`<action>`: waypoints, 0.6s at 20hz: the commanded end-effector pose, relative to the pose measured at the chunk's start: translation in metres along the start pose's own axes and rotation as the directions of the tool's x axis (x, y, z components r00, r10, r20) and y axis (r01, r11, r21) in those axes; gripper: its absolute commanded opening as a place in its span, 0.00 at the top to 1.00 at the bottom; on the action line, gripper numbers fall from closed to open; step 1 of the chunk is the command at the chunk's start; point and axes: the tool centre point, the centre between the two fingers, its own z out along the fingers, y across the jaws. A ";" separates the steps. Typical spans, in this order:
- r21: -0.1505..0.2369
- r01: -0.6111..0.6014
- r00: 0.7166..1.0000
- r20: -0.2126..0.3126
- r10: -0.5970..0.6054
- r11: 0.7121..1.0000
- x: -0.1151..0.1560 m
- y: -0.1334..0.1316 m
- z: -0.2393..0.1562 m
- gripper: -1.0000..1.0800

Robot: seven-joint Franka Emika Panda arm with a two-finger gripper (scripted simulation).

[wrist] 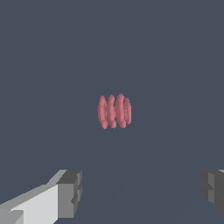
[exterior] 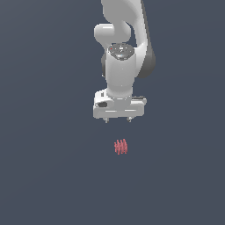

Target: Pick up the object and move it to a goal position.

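Exterior view: 1 white Panda arm enters from the top, wrist pointed straight down. The gripper (exterior: pixel 117 119) hangs above the object (exterior: pixel 121 146), clear of it, with a visible gap between the finger tips and the lump. Only the short ends of the 2 fingers (exterior: pixel 105 119) show below the hand body.

The object is a small red-pink ribbed lump, like 4 thin discs set side by side. It lies on the plain dark grey-blue surface (exterior: pixel 48 176), slightly toward the exterior view's right of the hand's centre line.

Wrist view: the object (wrist: pixel 114 111) sits near the frame centre, ribs upright in the picture. The 2 fingers (wrist: pixel 70 194) stand spread wide apart, holding nothing; the gap is far wider than the object. No contact with the object.
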 end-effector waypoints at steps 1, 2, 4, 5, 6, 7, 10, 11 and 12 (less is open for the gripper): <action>0.000 0.004 1.000 0.004 -0.004 1.000 0.003 -0.001 0.005 0.04; 0.000 0.006 1.000 0.006 -0.006 1.000 0.005 -0.001 0.007 0.04; -0.001 0.011 1.000 0.011 -0.011 1.000 0.009 -0.002 0.013 0.04; -0.001 0.014 1.000 0.013 -0.014 1.000 0.011 -0.003 0.017 0.04; -0.001 0.017 1.000 0.016 -0.017 1.000 0.013 -0.003 0.021 0.04; -0.001 0.021 1.000 0.020 -0.021 1.000 0.016 -0.004 0.025 0.04; -0.001 0.033 0.999 0.031 -0.033 0.999 0.024 -0.007 0.041 0.04; -0.001 0.038 0.999 0.035 -0.038 0.999 0.027 -0.008 0.047 0.04; -0.001 0.042 0.998 0.040 -0.042 0.999 0.031 -0.009 0.053 0.04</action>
